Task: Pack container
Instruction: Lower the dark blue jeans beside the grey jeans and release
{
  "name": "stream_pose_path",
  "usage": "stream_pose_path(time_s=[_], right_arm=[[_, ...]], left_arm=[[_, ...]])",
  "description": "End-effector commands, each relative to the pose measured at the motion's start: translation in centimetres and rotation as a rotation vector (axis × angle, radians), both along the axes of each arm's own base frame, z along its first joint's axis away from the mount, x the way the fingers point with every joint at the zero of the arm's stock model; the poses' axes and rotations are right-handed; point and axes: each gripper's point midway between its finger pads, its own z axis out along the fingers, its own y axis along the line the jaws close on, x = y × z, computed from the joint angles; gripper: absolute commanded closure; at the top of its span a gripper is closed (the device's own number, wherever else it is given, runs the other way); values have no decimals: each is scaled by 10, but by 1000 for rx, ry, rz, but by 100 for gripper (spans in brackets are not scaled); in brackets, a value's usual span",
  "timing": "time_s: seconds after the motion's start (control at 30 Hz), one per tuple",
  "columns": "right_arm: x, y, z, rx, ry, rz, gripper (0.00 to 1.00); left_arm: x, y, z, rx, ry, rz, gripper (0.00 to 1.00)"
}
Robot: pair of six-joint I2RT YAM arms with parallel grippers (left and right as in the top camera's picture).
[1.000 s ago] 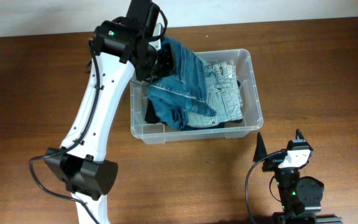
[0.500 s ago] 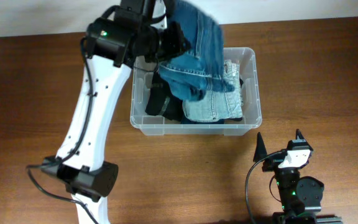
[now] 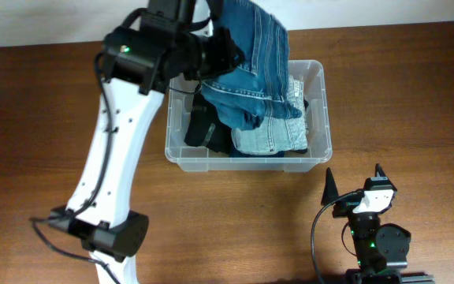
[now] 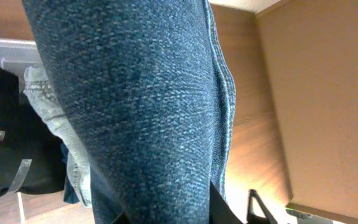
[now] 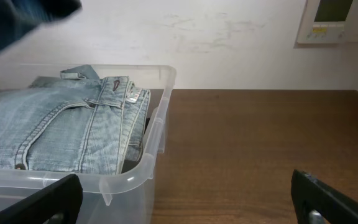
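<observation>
container (image 3: 318,118): on the table (image 3: 416,95), light jeans (image 3: 278,136) inside.
dark jeans (image 3: 257,55): we see them higher than 1 second ago, hanging over its far-left side.
left gripper (image 3: 223,54): clamped on dark jeans.
right gripper (image 3: 353,175): apart, unmoved.

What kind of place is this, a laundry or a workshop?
Probably an indoor robotics test room: a white robot arm at a wooden table, jeans in a clear container, a wall control panel behind.

The dark jeans (image 3: 258,47) hang higher over the container (image 3: 251,166).
</observation>
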Motion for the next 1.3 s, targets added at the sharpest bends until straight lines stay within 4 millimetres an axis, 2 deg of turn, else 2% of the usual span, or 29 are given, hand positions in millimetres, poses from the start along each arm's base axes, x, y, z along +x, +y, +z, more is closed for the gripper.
stream_pose_path(time_s=[0.0,0.17,0.3,0.43,0.53,0.67,0.73,0.8,0.87,0.9,0.93,0.97,1.03,1.13,1.27], right_arm=[[0,-2,-2,-3,2,-8,2],[0,-2,-2,-3,2,-8,2],[0,-2,-2,-3,2,-8,2],[0,-2,-2,-3,2,-8,2],[0,-2,-2,-3,2,-8,2],[0,-2,-2,-3,2,-8,2],[0,-2,-2,-3,2,-8,2],[0,-2,-2,-3,2,-8,2],[0,-2,-2,-3,2,-8,2],[0,-2,-2,-3,2,-8,2],[0,-2,-2,-3,2,-8,2],[0,-2,-2,-3,2,-8,2],[0,-2,-2,-3,2,-8,2],[0,-2,-2,-3,2,-8,2],[0,-2,-2,-3,2,-8,2]], left_arm=[[15,-9,-27,21,30,6,99],[33,-17,-70,53,98,5,99],[35,-16,-98,95,158,7,99],[38,3,-119,208,185,74,99],[42,29,-129,296,202,141,98],[39,59,-137,357,255,188,75],[38,72,-141,379,270,180,72],[37,81,-142,398,275,171,59],[35,90,-144,426,286,180,58],[34,94,-146,445,291,188,55],[33,98,-147,463,296,195,46],[32,102,-148,488,298,205,24],[32,108,-149,516,295,218,5],[38,114,-148,550,264,232,2],[59,111,-140,559,145,201,2]])
